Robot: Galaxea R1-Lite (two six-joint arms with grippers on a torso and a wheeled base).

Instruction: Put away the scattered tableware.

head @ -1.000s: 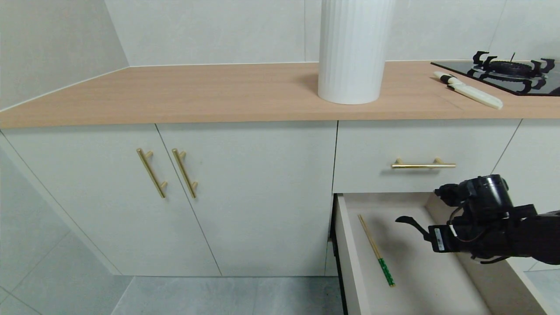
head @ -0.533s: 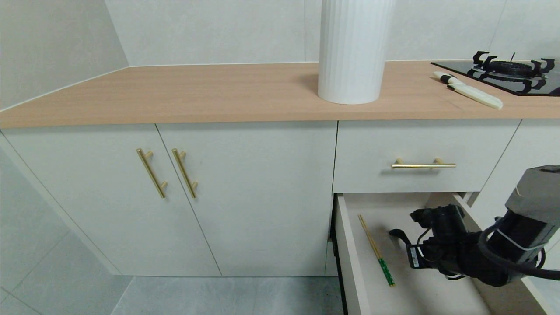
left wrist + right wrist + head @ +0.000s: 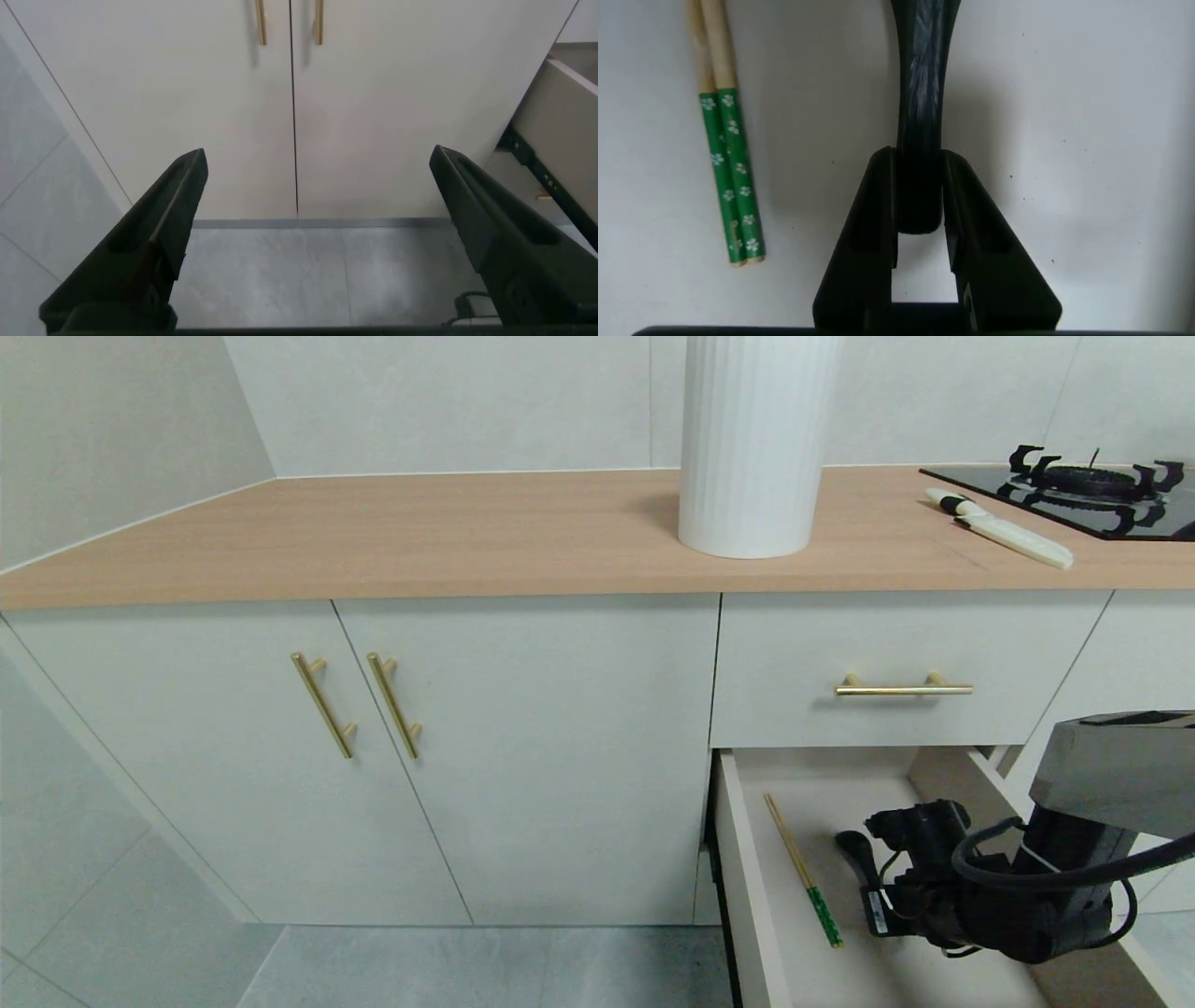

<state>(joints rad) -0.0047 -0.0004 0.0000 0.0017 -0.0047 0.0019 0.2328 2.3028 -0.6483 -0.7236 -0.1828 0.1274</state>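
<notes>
- My right gripper (image 3: pixel 920 191) is clamped on the handle of a black spoon (image 3: pixel 919 84), both fingers pressed against the handle's sides.
- That gripper sits low inside the open drawer (image 3: pixel 747 859), at the lower right of the cabinet front, with the spoon's bowl pointing toward the drawer's back.
- I can't tell whether the spoon touches the drawer floor or hangs just above it.
- A pair of chopsticks (image 3: pixel 803 873) with green ends lies flat on the drawer floor, just beside the spoon on its left and apart from it, the two sticks side by side and touching.
- My left gripper (image 3: pixel 318 177) has its fingers spread wide with nothing between them; it faces the two closed cabinet doors (image 3: pixel 374 112) and the grey floor (image 3: pixel 308 280) in front of them.
- The upper drawer (image 3: pixel 904 653) above the open one is closed.
- On the wooden surface (image 3: pixel 420 532) a tall white ribbed vase (image 3: pixel 752 448) stands upright above the drawers.
- A knife (image 3: pixel 999 527) with a pale blade lies flat on the surface to the right of the vase, near the edge of the black stove (image 3: pixel 1092 485).
</notes>
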